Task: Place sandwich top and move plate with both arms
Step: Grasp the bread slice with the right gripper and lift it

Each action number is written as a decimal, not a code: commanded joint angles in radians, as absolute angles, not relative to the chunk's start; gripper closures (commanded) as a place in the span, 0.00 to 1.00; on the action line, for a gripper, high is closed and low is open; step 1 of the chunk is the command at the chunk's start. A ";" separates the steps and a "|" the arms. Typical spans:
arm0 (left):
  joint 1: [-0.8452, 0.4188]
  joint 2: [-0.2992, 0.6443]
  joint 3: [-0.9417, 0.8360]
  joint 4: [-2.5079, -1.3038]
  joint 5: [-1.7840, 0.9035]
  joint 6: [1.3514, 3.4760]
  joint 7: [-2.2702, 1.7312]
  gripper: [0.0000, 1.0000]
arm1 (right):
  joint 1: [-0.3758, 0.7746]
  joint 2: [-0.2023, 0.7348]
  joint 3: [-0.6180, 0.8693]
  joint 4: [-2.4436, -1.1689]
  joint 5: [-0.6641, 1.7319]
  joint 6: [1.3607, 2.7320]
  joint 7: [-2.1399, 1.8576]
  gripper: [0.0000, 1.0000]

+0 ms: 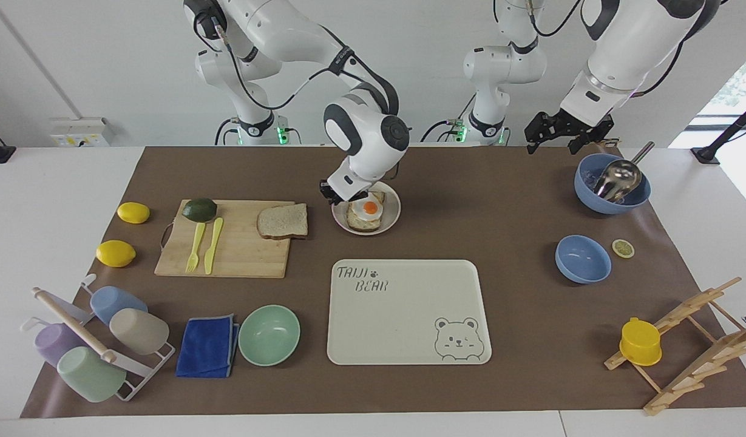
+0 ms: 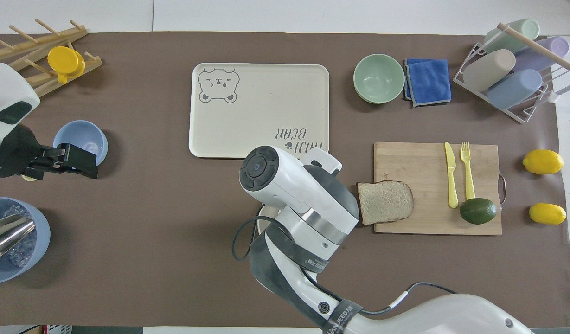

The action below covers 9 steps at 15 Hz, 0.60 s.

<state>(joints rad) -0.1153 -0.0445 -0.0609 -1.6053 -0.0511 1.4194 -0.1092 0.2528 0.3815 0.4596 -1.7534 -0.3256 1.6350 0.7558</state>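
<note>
From where I sit, nothing of the task is done: the plate [image 1: 394, 217] sits on the surface between the cutting board [image 1: 239, 255] and the bear tray [image 1: 409, 328], carrying only the egg toast [image 1: 366, 213], and the sandwich top [image 1: 282, 221] lies untouched on the board's corner beside it. Both placing and the two-arm carry remain. The right tool [image 1: 337, 195] hangs over the plate's rim holding nothing; I cannot tell its opening. The left tool [image 1: 555, 138] waits spread wide and empty above the table near the small blue bowl.
</note>
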 commanded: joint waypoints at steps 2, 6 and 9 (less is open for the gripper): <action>-0.114 -0.071 -0.063 -1.634 -0.034 1.433 -0.103 0.00 | 0.216 0.371 0.476 -1.793 -0.337 1.675 0.746 0.42; -0.114 -0.071 -0.061 -1.634 -0.034 1.434 -0.103 0.00 | 0.152 0.336 0.474 -1.914 -0.368 1.732 0.700 0.32; -0.114 -0.071 -0.063 -1.634 -0.034 1.433 -0.103 0.00 | 0.138 0.318 0.474 -1.971 -0.425 1.746 0.684 0.32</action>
